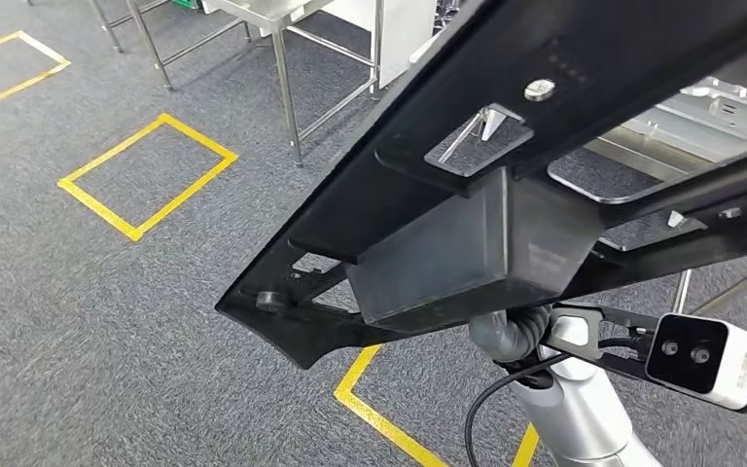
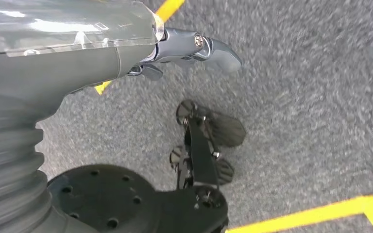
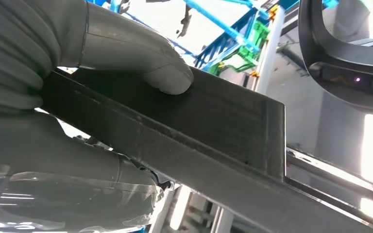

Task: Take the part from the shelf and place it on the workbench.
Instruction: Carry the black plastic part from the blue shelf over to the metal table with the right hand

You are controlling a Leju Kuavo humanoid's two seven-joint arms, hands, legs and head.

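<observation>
Gripping the part (image 3: 213, 141) from both sides, the right hand (image 3: 77, 97) clamps a boxy block on the part's underside: in the right wrist view the thick grey thumb (image 3: 145, 60) presses flat on one face of the block while the other fingers (image 3: 77, 165) wrap the opposite face. In the head view the part (image 1: 506, 146) is a long black frame with cut-outs, a round hole and the dark box below it, held high and slanting across the picture from lower left to upper right, well above the carpet (image 1: 107, 311). Under the box, grey fingers of the right hand (image 1: 511, 331) curl up from the silver right arm (image 1: 584, 418), which rises from the lower edge with a white wrist camera (image 1: 705, 358) beside it and a black cable looping off.

In the left wrist view the left hand (image 2: 184, 51) hangs over the grey carpet (image 2: 311, 107), fingers stretched out and holding nothing.

Behind the part's upper end lies a steel tabletop (image 1: 681, 131) with a pale moulded tray on it. Yellow tape squares (image 1: 146, 175) mark the carpet, and a steel-legged table (image 1: 282, 39) stands further off.
</observation>
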